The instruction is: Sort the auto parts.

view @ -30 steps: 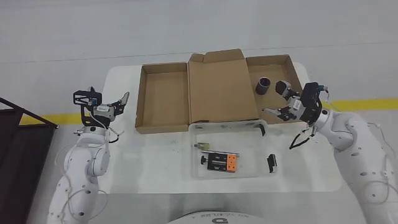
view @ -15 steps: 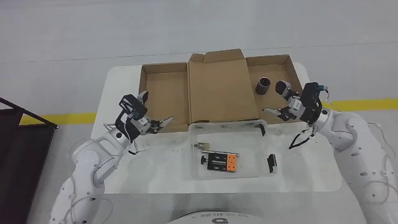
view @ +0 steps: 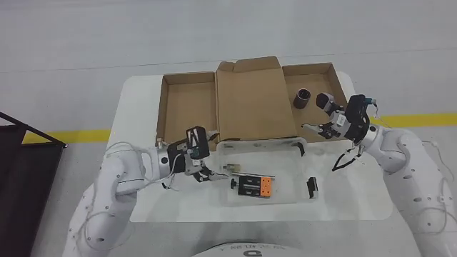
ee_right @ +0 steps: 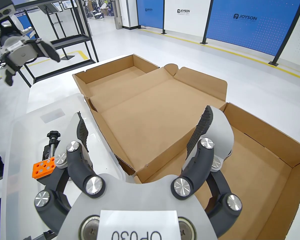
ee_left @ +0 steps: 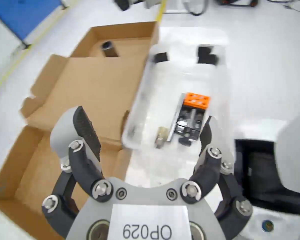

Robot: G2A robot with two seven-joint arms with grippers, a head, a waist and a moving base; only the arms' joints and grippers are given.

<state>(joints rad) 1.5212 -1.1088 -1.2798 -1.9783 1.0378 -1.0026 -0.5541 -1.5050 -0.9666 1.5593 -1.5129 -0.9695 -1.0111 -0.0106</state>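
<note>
Left gripper (ee_left: 145, 122) is wide open and empty, hovering at the left end of the clear tray (view: 282, 164), just in front of the box's left bin (view: 186, 111). This reads as the approach for a pick. The nearest part is the small metal fitting (ee_left: 160, 136), lying in the tray right beside the black clamp (ee_left: 188, 126) with the orange block (ee_left: 197, 100). The next move probably needs the jaws centred on the fitting and lowered inside the tray wall without catching the clamp. A small black part (view: 312, 186) sits at the right end of the tray, inside it. A dark cylinder (view: 302, 98) is in the right bin (view: 318, 78). Right gripper (ee_right: 143, 119) is open and empty, at that bin's front edge.
</note>
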